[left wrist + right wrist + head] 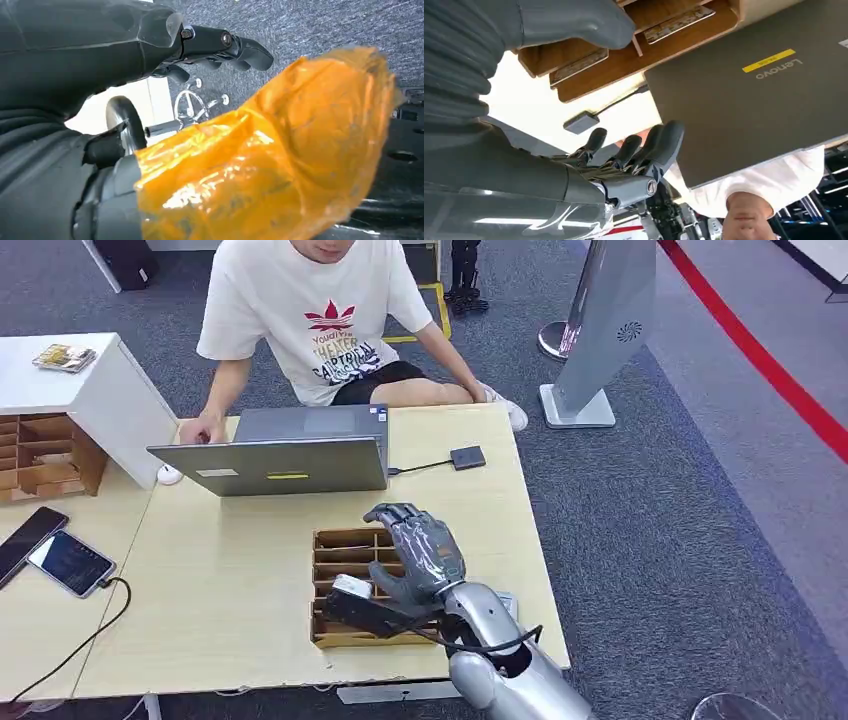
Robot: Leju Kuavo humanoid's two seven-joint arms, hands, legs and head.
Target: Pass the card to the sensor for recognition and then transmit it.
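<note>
A wooden slotted card tray (340,545) lies on the table in front of the laptop. Cards stand on edge in its slots, one card (679,22) and another card (579,67) in the right wrist view. My right hand (420,550) hovers over the tray's right side with its fingers (659,145) half closed and nothing in it. The sensor (467,457), a small black box (580,122) wired to the laptop, lies beyond the tray near the table's far right. My left hand (220,47) hangs off the table over grey carpet, fingers loosely apart and holding nothing.
A grey laptop (280,455) stands open behind the tray, with a person (320,320) in a white shirt sitting at it. Two phones (60,555) lie at the left on the pale table (220,600). A white cabinet (90,390) and a monitor stand (600,340) flank the table.
</note>
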